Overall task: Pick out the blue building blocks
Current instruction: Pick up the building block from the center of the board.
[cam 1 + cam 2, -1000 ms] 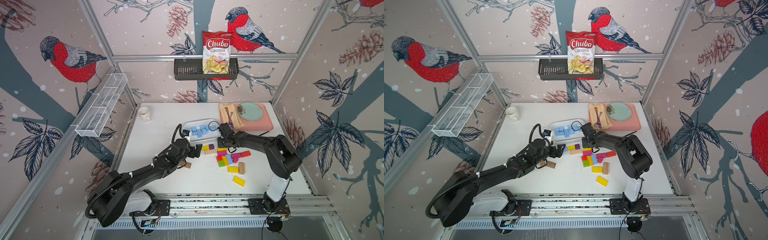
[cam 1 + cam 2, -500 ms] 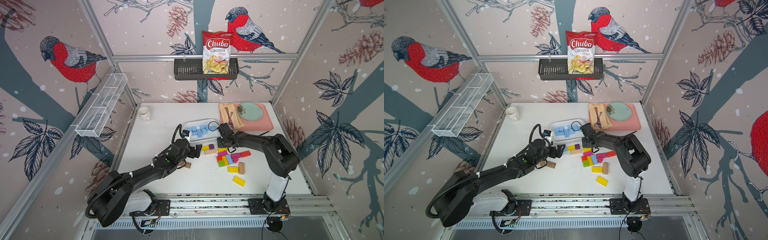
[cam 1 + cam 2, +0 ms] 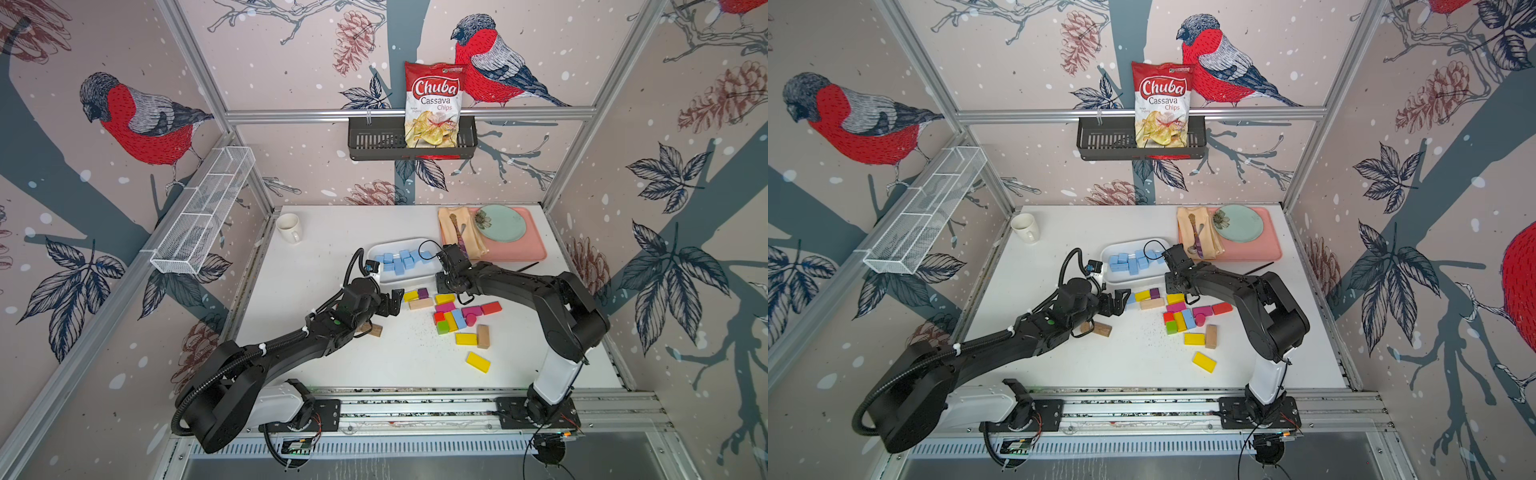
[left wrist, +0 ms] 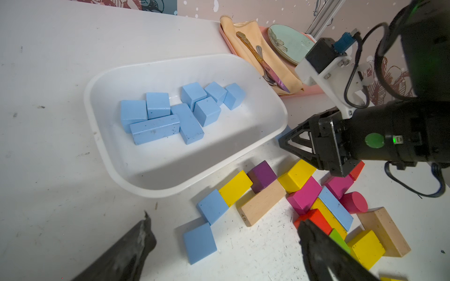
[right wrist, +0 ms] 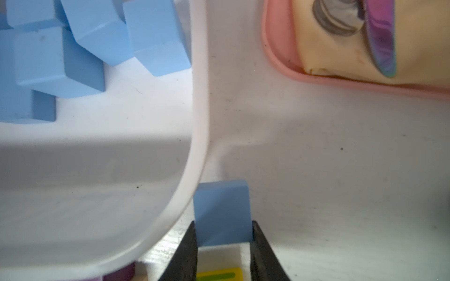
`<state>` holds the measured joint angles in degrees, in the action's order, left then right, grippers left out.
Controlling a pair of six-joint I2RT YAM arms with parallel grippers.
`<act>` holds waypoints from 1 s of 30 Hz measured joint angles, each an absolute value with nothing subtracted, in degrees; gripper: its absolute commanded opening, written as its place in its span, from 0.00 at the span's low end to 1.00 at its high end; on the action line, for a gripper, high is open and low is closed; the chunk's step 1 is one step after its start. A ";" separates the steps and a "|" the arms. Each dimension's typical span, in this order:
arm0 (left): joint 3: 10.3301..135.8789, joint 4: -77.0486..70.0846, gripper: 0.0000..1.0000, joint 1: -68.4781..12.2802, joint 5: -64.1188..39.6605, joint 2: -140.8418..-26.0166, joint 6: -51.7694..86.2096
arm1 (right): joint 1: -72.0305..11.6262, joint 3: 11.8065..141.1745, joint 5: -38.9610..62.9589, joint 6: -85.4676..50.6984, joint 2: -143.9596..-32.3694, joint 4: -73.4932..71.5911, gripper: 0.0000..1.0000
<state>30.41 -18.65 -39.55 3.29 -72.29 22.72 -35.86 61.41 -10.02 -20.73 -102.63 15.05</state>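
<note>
Several blue building blocks (image 3: 399, 262) lie in a white tray (image 3: 374, 252) mid-table; the left wrist view also shows these tray blocks (image 4: 155, 116). My right gripper (image 5: 223, 228) is shut on one blue block (image 5: 222, 209) just outside the tray's corner (image 5: 194, 170), low over the table. My left gripper (image 4: 224, 223) hangs open above two loose blue blocks, one (image 4: 212, 206) beside a yellow block, one (image 4: 199, 243) nearer. A blue bar (image 4: 336, 209) lies in the coloured pile (image 3: 458, 318). In both top views the left gripper (image 3: 1121, 297) sits at the pile's left end.
Yellow, pink, red, green, purple and plain wooden blocks (image 3: 453, 320) spread right of the left gripper. A wooden block (image 3: 376, 330) lies under the left arm. A pink tray (image 3: 523, 249) with napkin, cutlery and green plate stands back right; a mug (image 3: 289, 226) back left.
My right gripper's jaws have closed on the blue block by the tray corner. Both arms have hardly moved, and the left gripper has stayed open.
</note>
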 measured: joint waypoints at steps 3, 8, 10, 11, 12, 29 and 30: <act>30.41 -18.68 0.96 -39.55 3.29 -72.29 22.74 | -35.83 61.36 -10.57 -20.73 -101.45 15.42 0.29; 30.33 -18.65 0.96 -39.55 3.90 -72.12 22.85 | -35.79 61.12 -11.22 -20.73 -99.48 16.40 0.29; 30.33 -18.65 0.96 -39.55 4.56 -71.88 23.18 | -35.75 61.10 -11.57 -20.75 -98.50 17.17 0.29; 30.33 -18.65 0.96 -39.55 4.67 -71.75 23.18 | -35.75 61.10 -11.64 -20.75 -98.08 17.32 0.29; 30.33 -18.65 0.96 -39.55 4.80 -71.59 23.22 | -35.75 61.14 -11.75 -20.75 -97.51 17.63 0.29; 30.28 -18.63 0.96 -39.55 6.72 -70.50 23.81 | -38.15 72.71 -12.88 -18.09 -102.04 21.17 0.30; 30.24 -18.63 0.96 -39.55 6.90 -70.48 23.81 | -38.24 73.78 -12.75 -17.91 -103.31 21.23 0.30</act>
<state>30.24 -18.63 -39.55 6.90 -70.48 23.81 -38.24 73.78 -12.75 -17.91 -103.31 21.23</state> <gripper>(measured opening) 0.963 0.321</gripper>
